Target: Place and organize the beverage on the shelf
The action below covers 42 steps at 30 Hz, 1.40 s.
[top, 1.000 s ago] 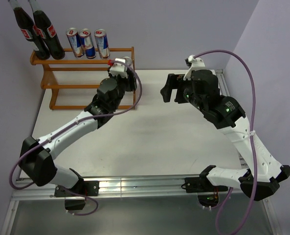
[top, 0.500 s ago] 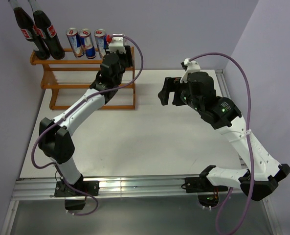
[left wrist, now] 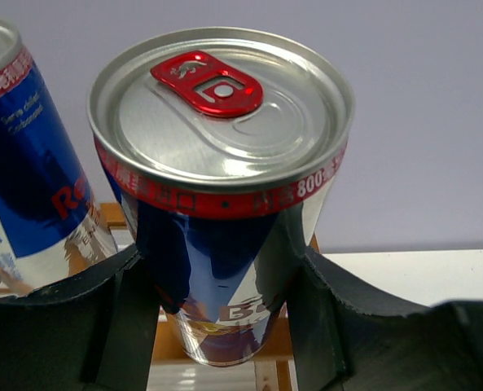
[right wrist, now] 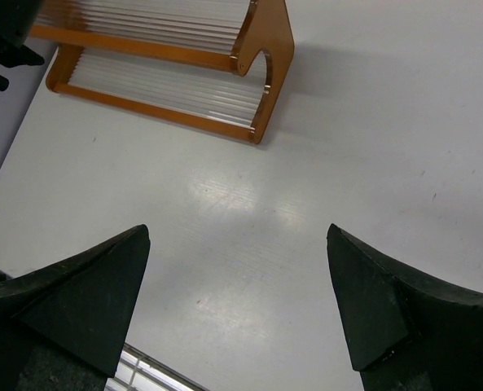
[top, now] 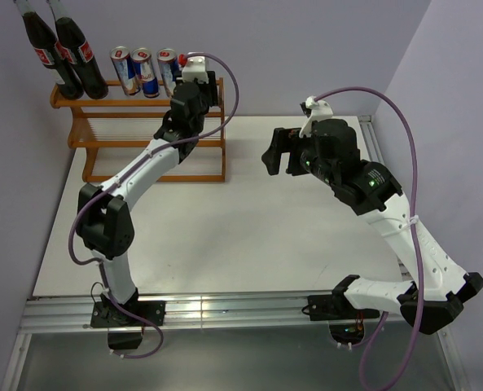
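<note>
At the table's (top: 249,236) 11 o'clock, shelf (top: 135,104) top tier: left tool (left wrist: 221,326) clamps fourth can (left wrist: 221,147) upright, 3 o'clock of can row (top: 143,72), apparently extending it; right tool (right wrist: 237,309) gapes wide, empty, well apart

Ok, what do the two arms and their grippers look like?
The left arm and right arm share white link shells and bulky black joint housings, each trailed by a looping purple cable. Small green lights glow on the right forearm. The fingers are matte black wedges; white mounts top both wrists.
</note>
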Tool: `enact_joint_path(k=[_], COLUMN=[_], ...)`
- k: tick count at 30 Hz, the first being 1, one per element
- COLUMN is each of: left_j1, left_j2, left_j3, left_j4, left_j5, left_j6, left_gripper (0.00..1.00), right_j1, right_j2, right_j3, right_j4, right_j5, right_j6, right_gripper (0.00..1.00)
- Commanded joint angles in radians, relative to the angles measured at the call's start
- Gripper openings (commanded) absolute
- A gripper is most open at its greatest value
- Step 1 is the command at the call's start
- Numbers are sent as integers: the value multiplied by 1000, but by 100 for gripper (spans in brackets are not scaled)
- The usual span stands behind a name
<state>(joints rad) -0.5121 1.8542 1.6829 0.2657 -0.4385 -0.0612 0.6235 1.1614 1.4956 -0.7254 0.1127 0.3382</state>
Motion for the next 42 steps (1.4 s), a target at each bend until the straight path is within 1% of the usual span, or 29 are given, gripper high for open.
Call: enact_joint_path(k=[1, 6, 12, 27, 35, 38, 39, 40, 42], left_j1=[14, 38, 52, 83, 103, 103, 101, 100, 99], left_j2=[-3, 36, 59, 59, 68, 65, 60, 59, 51], left_j3=[84, 121, 129, 115, 121, 112, 104, 98, 89], left_j4=[128, 109, 102, 81, 58, 49, 50, 52, 55], left_j5=[11, 21, 23, 26, 60, 87, 102, 104, 112], left_j6=[18, 4, 15, 20, 5, -9, -17, -19, -28], left_gripper=[0, 0, 0, 0, 0, 6, 11, 13, 24], right_j1=[-5, -7, -5, -5, -5, -5, -5, -5, -5], right_j2=[-12, -8, -8, 7, 12, 12, 14, 12, 12], right_j3=[0, 0, 0, 11, 18, 18, 20, 20, 22], right_j4=[38, 41, 43, 41, 38, 35, 35, 35, 34], right_j5=[-5, -8, -11, -25, -28, -28, -28, -28, -28], right_j6=[-19, -22, -25, -27, -27, -27, -28, -27, -30], right_gripper=[96, 96, 96, 96, 96, 96, 96, 96, 96])
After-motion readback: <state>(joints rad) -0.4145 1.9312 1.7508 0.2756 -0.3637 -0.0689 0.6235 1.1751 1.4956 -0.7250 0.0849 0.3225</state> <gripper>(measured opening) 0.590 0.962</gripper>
